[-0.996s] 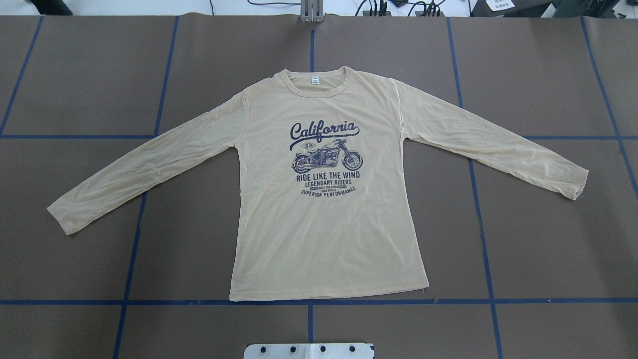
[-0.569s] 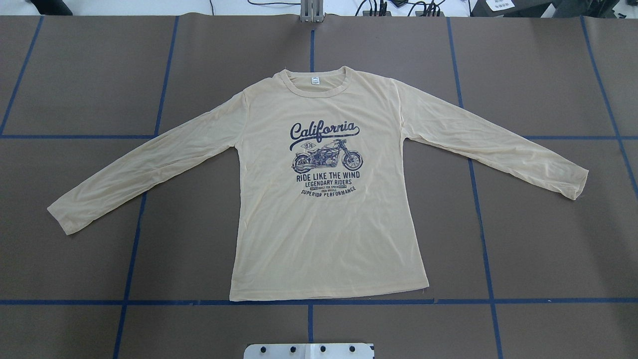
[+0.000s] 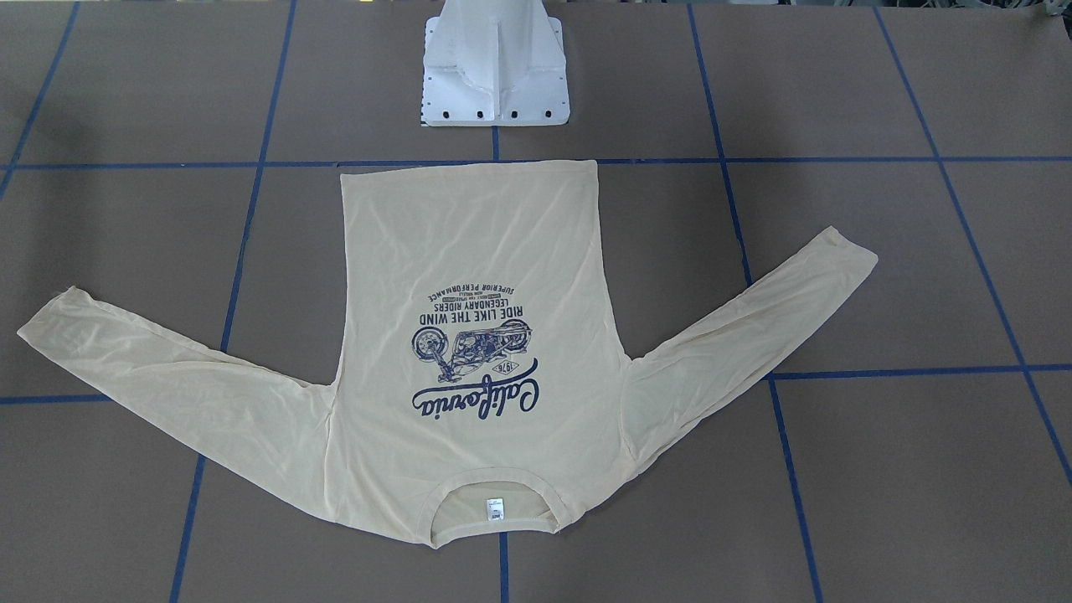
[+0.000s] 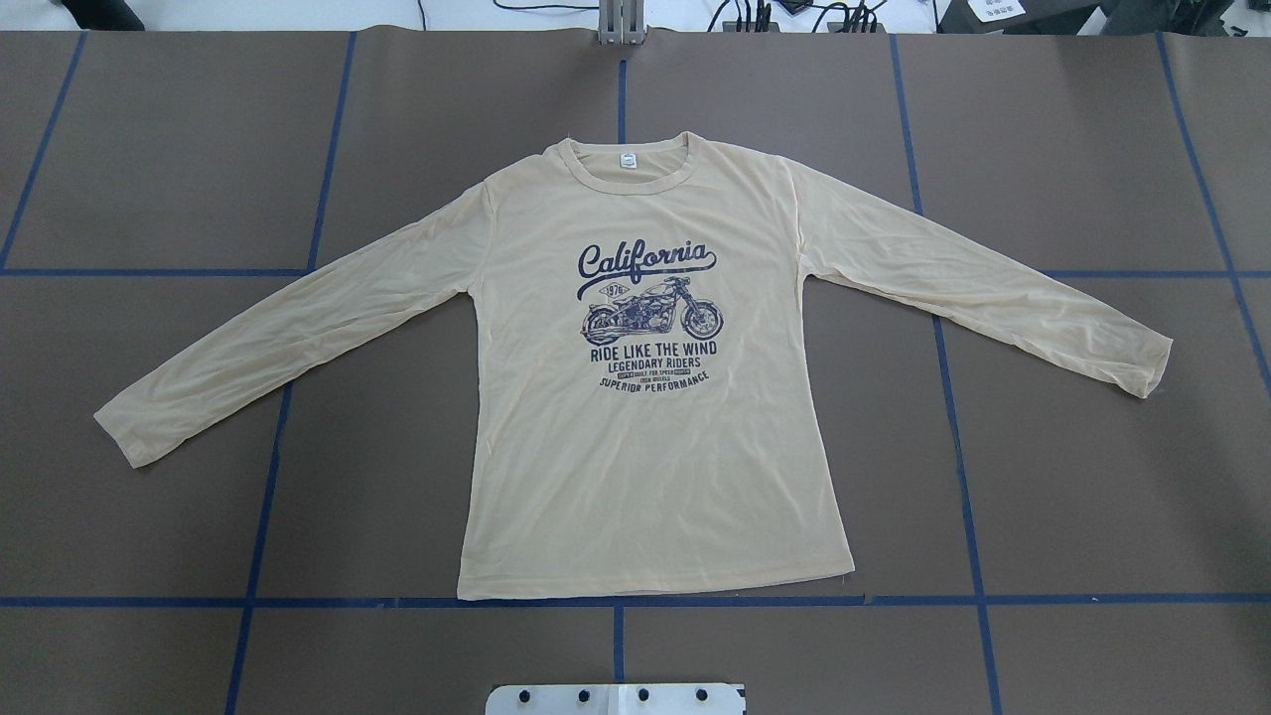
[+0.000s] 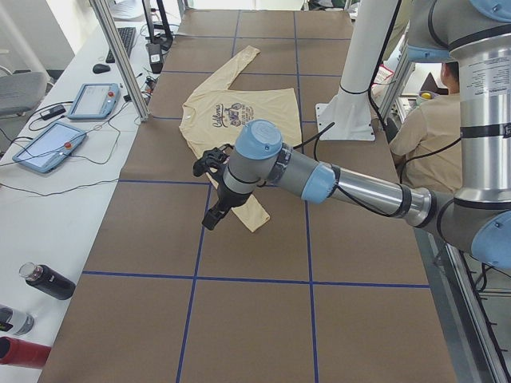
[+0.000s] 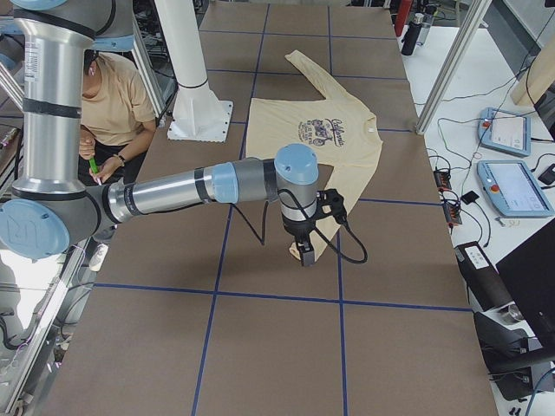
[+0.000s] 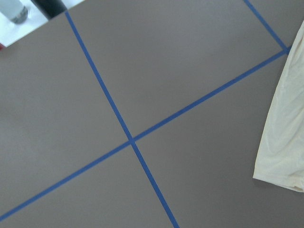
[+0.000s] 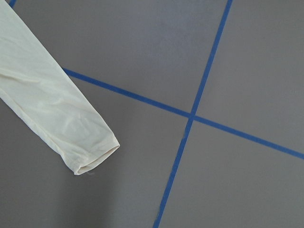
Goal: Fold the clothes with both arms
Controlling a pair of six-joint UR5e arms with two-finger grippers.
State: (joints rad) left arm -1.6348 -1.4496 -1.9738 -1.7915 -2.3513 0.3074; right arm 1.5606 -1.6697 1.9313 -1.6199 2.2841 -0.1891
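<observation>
Black left gripper [image 5: 213, 219] hangs from the left arm [image 5: 359, 185] above the left-side cuff [image 7: 280, 161]. It shows only in the table-end view, where its fingers are too small to tell whether they are spread or closed. Its wrist camera catches no fingers, only that cuff at 4 o'clock, cut off by the frame edge. The right gripper [image 6: 303, 253], on the right arm [image 6: 173, 192], hangs likewise over the right-side cuff [image 8: 92, 159], and I cannot tell its finger state either. Its wrist view shows the sleeve entering from 10 o'clock. Neither side view settles whether the fingertips touch cloth. Both arms are missing from the overhead and front views. The cream T-shirt [image 4: 650, 447] lies flat and unfolded, front up, at the middle of the brown table covering [image 4: 1092, 477]. Seen from overhead, its collar is at 12 o'clock, its hem at 6, and its sleeves run to 8 and 4. The small text under the navy print [image 4: 647, 318] is hardly legible, and the neck label [image 4: 627, 161] is unreadable. Blue tape lines [image 4: 1092, 599] pass under the shirt. A seated person [image 6: 117, 100] is partly hidden behind the right arm.
</observation>
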